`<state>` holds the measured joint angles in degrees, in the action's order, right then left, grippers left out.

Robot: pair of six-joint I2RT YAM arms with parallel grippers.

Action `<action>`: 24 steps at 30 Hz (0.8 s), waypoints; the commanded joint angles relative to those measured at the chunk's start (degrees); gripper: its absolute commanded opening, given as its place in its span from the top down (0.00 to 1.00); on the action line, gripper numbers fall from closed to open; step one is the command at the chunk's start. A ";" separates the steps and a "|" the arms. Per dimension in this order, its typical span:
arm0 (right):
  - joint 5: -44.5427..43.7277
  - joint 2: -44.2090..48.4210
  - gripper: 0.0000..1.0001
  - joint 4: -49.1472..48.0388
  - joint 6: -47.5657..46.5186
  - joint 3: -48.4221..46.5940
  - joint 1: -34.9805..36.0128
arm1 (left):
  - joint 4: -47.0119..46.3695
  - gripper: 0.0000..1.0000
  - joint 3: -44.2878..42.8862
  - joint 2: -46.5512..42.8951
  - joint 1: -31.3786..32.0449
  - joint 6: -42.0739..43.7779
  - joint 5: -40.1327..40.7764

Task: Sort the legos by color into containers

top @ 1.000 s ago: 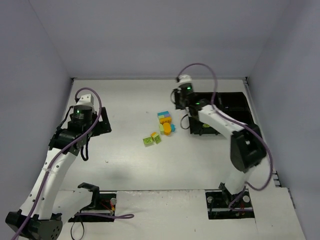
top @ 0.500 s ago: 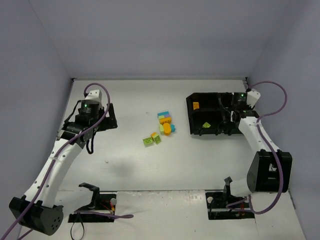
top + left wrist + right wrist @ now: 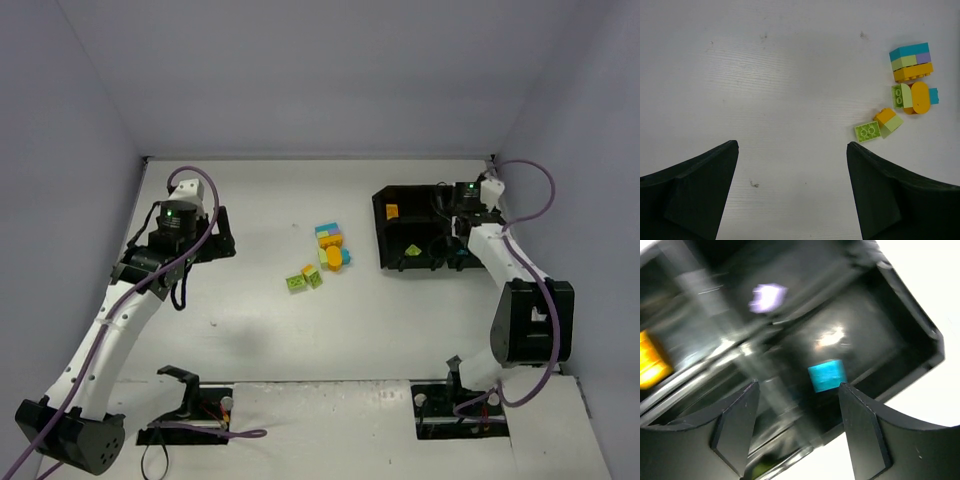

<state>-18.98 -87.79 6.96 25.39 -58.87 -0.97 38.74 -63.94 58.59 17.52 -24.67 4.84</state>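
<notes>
1. From the top view, we see the left fingers [image 3: 213, 240] hovering over bare tabletop [image 3: 260, 340]. The loose legos [image 3: 325, 258] lie in a small cluster well off to their right. The right fingers [image 3: 452, 238] hang over the black tray [image 3: 381, 205]. An orange brick [image 3: 391, 211] and a yellow-green brick [image 3: 412, 249] sit in the two compartments on the pile side of those fingers. This view is too coarse to show how either pair of fingers stands.

2. From the left wrist view, we see the left fingers [image 3: 792, 144] spread wide with nothing between them. The unsorted cluster lies ahead and to their right, well apart. It is made up of a stacked block [image 3: 910, 61], a middle group [image 3: 914, 96] and a green-orange pair [image 3: 879, 125]. Only this view shows that several bricks are joined together.

3. From the right wrist view, which is blurred, we see the right fingers [image 3: 799, 385] apart and pinching nothing. A cyan brick [image 3: 826, 375] is below and between their tips, in one compartment. A purple brick [image 3: 768, 296] lies beyond them in another. We cannot tell whether the cyan brick has settled.

4. We judge that the sorting is at an early stage. Each colour has a compartment started, but most of the cluster is left.
</notes>
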 commanded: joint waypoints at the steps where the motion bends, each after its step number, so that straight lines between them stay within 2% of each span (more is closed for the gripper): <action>1: 0.96 5.25 0.39 -3.44 -4.72 -4.23 8.40 | -2.27 0.18 -1.27 -0.84 0.24 0.14 -0.27; 6: 13.16 7.46 0.37 -8.87 -14.30 -4.58 21.08 | -2.27 0.18 -1.10 -0.76 0.24 0.14 -0.01; 10: 20.36 3.26 0.34 -10.04 -19.65 -6.16 33.10 | -2.27 0.18 -0.83 -0.84 0.24 -0.12 -0.53; 17: 26.63 -6.76 0.35 -8.46 -24.86 -10.91 44.02 | -1.04 0.18 -0.31 -1.81 0.24 -0.30 -0.01; 24: 23.91 -14.95 0.36 -5.55 -29.34 -16.36 50.53 | 0.89 0.18 0.66 -4.01 0.24 -0.12 1.40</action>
<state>5.63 -102.54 1.58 -0.91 -71.33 47.81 40.01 -62.96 56.03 17.54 -24.69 4.89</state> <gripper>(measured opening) 0.648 0.825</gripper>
